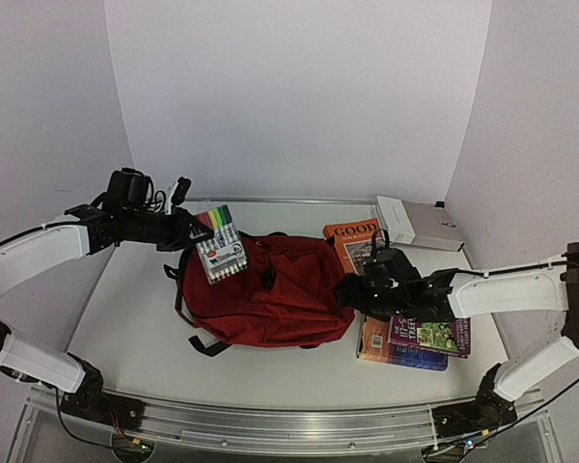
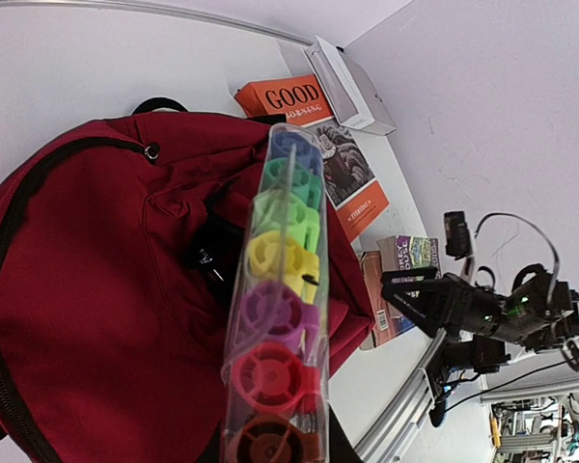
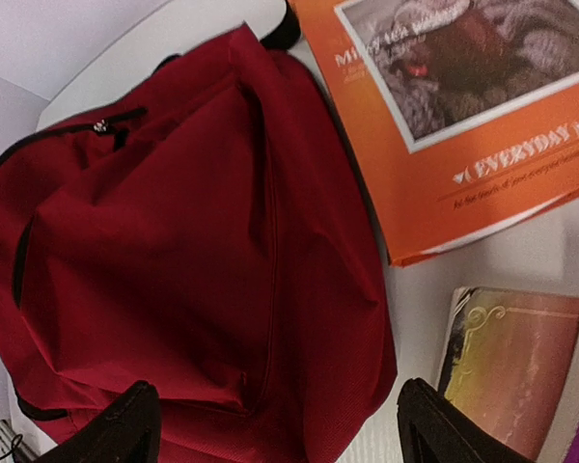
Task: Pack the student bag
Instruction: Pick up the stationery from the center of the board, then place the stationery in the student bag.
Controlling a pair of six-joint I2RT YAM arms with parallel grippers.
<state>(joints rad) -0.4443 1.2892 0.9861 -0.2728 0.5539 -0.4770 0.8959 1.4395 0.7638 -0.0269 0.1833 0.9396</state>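
Two arms reach in over the tabletop (image 1: 135, 309). The student bag (image 1: 270, 299) lies flat in the middle of it, dark red, with black straps showing at its near left edge. The left jaws pinch one end of a clear marker pack (image 1: 220, 244) and hold it over the bag's far left corner. The left wrist view looks along the pack's row of coloured caps: blue at the far end, then green, yellow, purple and red. The right jaws stand spread wide with nothing between them, hovering at the bag's right edge. An orange book (image 1: 352, 236) lies just beside the bag's far right corner. A white box (image 1: 417, 224) sits behind it near the wall. A small stack of books (image 1: 410, 340) rests at the near right, partly under the right arm.
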